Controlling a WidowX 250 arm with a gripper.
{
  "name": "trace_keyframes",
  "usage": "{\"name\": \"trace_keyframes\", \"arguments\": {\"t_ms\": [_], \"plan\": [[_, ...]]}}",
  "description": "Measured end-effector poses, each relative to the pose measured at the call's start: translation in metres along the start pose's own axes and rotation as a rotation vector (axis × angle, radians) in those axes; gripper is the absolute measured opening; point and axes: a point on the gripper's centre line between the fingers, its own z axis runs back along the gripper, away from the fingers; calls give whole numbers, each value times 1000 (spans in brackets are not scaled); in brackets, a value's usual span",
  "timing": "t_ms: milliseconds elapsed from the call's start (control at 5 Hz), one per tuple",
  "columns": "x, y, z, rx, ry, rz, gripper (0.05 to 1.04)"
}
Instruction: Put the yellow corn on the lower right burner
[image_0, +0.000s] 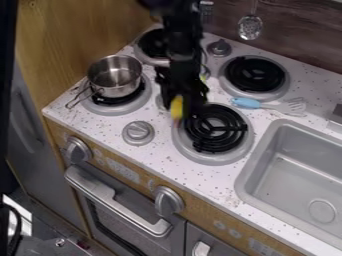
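My black gripper (179, 104) hangs from the top edge over the middle of the stove, at the upper left edge of the lower right burner (214, 128). It is shut on the yellow corn (176, 107), which is held upright between its fingers. The corn is just left of the burner's black coils, and its lower end looks blurred. Whether it touches the stove top, I cannot tell.
A metal pot (115, 76) stands on the lower left burner. A blue-handled spatula (268, 105) lies right of the gripper, near the upper right burner (254, 74). The grey sink (298, 172) is at right. A knob (138, 133) sits left of the lower right burner.
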Motion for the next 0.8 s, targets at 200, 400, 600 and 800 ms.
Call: {"name": "trace_keyframes", "arguments": {"t_ms": [200, 400, 600, 800], "plan": [[4, -24, -2, 13, 3, -62, 600], [4, -35, -6, 24, 20, -103, 600], [3, -39, -9, 37, 36, -118, 600], [-8, -40, -12, 36, 58, -98, 643]]}}
